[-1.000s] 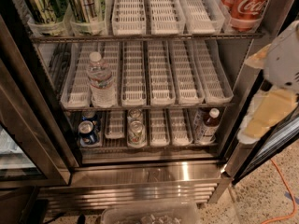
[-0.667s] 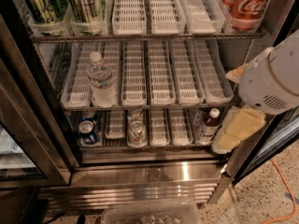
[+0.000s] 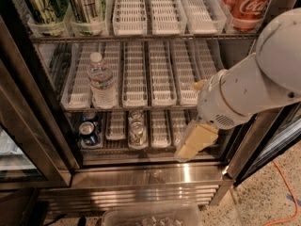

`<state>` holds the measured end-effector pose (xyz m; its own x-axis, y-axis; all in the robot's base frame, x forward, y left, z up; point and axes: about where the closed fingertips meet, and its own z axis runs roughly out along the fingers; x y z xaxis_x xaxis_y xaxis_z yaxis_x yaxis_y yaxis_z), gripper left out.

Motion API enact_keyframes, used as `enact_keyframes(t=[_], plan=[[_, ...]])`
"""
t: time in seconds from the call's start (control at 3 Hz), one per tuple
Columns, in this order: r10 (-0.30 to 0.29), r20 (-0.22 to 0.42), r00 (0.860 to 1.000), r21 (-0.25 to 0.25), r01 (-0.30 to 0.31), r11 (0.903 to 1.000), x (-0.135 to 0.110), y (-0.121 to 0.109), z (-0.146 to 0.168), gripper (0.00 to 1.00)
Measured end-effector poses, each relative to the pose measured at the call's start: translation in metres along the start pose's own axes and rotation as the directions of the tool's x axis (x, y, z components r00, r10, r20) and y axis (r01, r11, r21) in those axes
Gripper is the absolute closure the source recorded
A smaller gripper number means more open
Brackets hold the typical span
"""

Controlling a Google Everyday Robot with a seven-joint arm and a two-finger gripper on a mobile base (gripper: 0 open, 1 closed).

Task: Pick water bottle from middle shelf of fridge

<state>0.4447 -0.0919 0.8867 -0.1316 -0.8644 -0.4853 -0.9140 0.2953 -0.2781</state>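
The water bottle, clear and ribbed with a white cap, stands upright in the second lane from the left on the middle shelf. The shelf is a wire rack lined with long white slotted trays inside the fridge. My gripper hangs from the white arm that reaches in from the right. It sits in front of the lower shelf's right side, well to the right of and below the bottle, touching nothing that I can see.
Green cans stand top left and red cola cans top right. Cans sit on the bottom shelf. A glass door is at left. A clear bin lies below, and an orange cable is on the floor.
My arm has swung in from the right edge toward the left and down, and now covers the right part of the middle and bottom shelves. The bottle has not moved.
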Motion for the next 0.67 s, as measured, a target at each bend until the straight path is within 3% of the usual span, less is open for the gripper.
enact_keyframes(t=[0.67], plan=[[-0.009, 0.027, 1.0, -0.002, 0.009, 1.0, -0.0084, 0.0081, 0.0052, 0.0]])
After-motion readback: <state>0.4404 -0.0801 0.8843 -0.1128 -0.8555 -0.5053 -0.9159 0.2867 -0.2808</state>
